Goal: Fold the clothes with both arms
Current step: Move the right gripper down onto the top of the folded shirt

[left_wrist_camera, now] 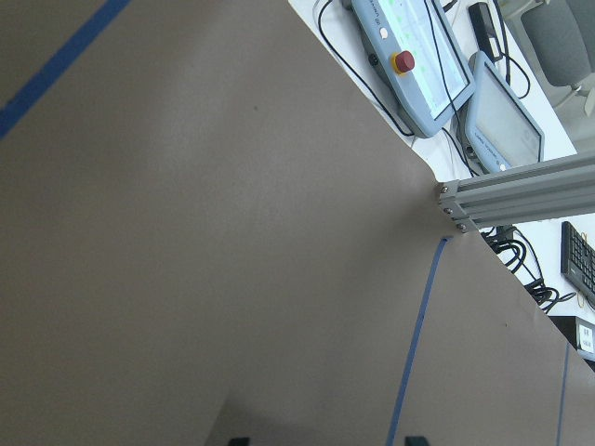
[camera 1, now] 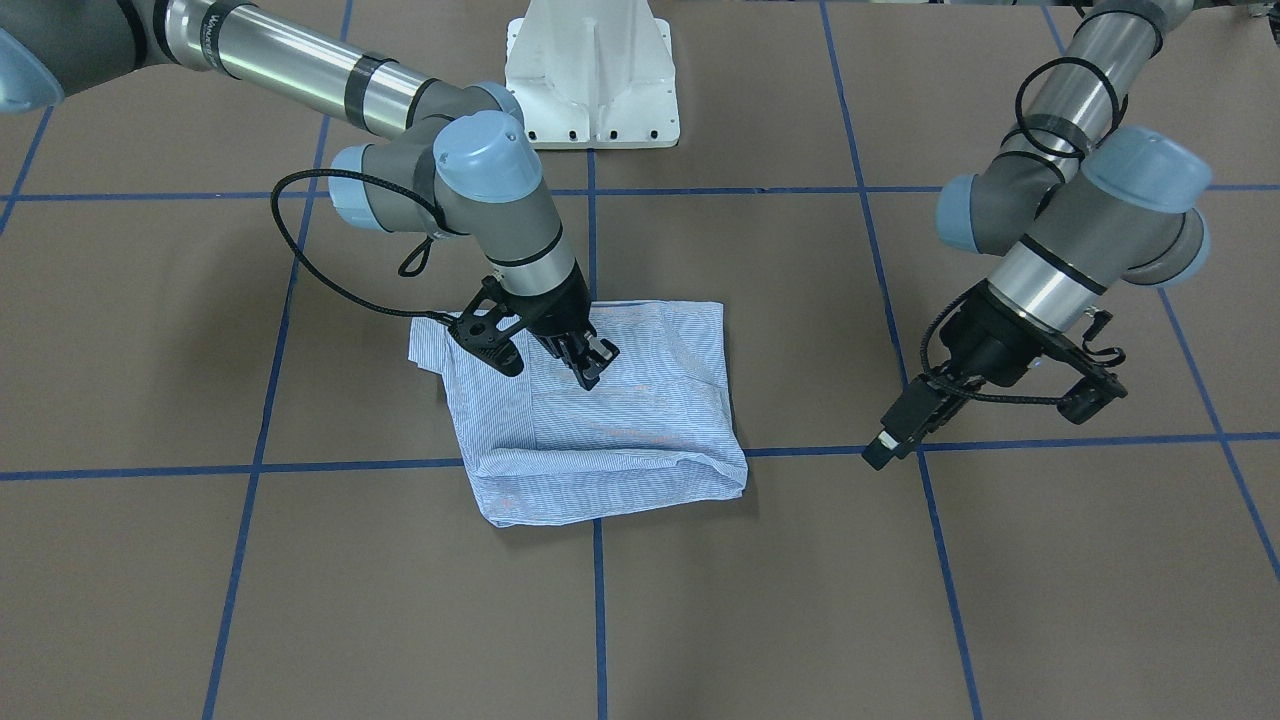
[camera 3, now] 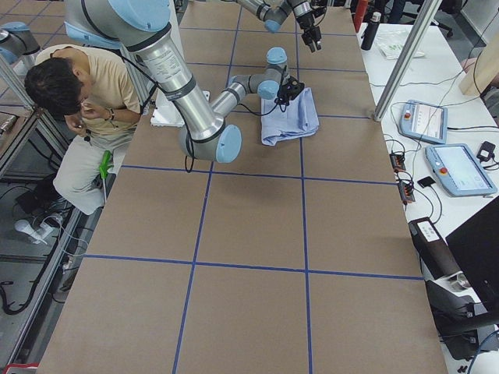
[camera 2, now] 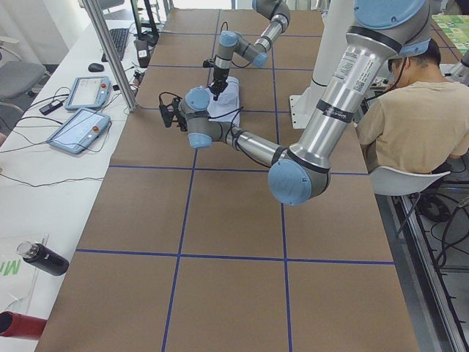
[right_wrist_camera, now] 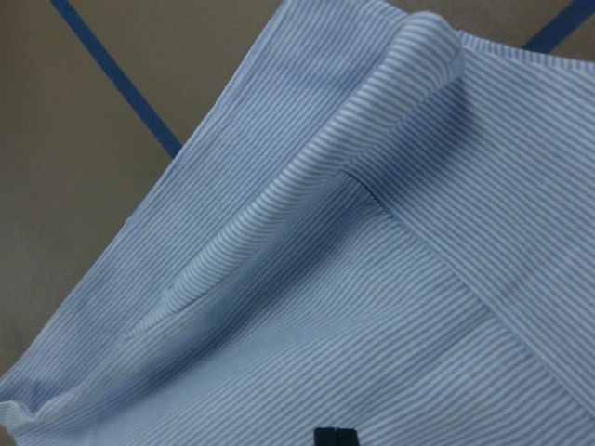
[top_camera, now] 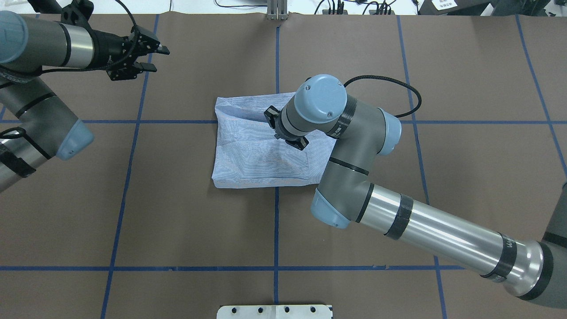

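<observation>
Spotted dark fingertips (right_wrist_camera: 335,435) of right gripper (camera 1: 590,372) at the bottom edge of its wrist view, drawn together with hardly any gap. Pointed down onto the shirt (camera 1: 620,440) near its middle; could not tell whether touching the cloth or pinching any. Noted a raised fold (right_wrist_camera: 307,177) and a seam (right_wrist_camera: 437,260) just ahead of those fingertips. Found shirt folded into a rough rectangle, flat on the brown table (camera 1: 1000,600), lying across a blue tape line (camera 1: 600,620), one corner jutting out on the robot's right side. Saw left gripper (top_camera: 159,58) well apart from the shirt, above bare table, fingers spread and holding nothing. Glimpsed two pendants (left_wrist_camera: 423,65) beyond the table edge in left wrist view.
</observation>
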You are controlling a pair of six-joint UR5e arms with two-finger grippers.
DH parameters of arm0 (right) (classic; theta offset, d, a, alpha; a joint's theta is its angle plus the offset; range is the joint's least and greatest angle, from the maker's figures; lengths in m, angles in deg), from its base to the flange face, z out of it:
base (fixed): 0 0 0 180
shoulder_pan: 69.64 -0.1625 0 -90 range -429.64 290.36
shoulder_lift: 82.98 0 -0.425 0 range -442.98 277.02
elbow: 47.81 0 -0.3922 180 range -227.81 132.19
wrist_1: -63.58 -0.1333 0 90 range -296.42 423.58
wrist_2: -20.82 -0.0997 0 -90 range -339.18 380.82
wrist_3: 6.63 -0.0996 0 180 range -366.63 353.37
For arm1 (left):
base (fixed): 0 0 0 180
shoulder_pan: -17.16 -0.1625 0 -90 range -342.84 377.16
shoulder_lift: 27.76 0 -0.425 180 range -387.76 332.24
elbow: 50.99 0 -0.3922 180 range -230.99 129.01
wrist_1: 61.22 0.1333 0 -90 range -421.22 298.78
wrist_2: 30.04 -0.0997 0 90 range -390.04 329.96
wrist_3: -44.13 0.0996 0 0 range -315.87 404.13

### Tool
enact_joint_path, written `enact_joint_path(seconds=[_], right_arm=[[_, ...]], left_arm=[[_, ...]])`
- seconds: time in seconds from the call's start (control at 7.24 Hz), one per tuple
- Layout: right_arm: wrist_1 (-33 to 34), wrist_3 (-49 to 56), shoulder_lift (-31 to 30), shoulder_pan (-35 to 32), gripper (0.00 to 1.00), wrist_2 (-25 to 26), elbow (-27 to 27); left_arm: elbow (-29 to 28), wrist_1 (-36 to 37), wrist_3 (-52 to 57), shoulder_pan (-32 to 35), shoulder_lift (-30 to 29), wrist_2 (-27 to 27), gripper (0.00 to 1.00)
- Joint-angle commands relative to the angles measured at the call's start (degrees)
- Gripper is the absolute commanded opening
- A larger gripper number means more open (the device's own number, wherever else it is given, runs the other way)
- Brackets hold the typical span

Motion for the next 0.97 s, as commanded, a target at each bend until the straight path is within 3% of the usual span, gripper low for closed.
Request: enact_joint_path(seconds=[0.0,0.55,0.69,0.83], right_arm=[[-0.2,3.3,0.5,-0.6,0.00,2.1,-4.6],[-1.3,11.1,4.8,-6.5,0.00,1.5,-14.4],[-4.1,12.3,5.3,-7.9,0.00,1.3,-17.6],[-4.0,11.9,8.1,-9.2,0.00,1.0,-18.1]], left_arm=[[0.1,-0.1,0.5,0.9,0.3,1.2,0.65],[1.2,-0.1,0.3,0.8,1.7,0.9,0.65],[1.5,-0.1,0.3,0.8,1.9,0.9,0.65],[1.6,-0.1,0.3,0.9,1.9,1.0,0.65]])
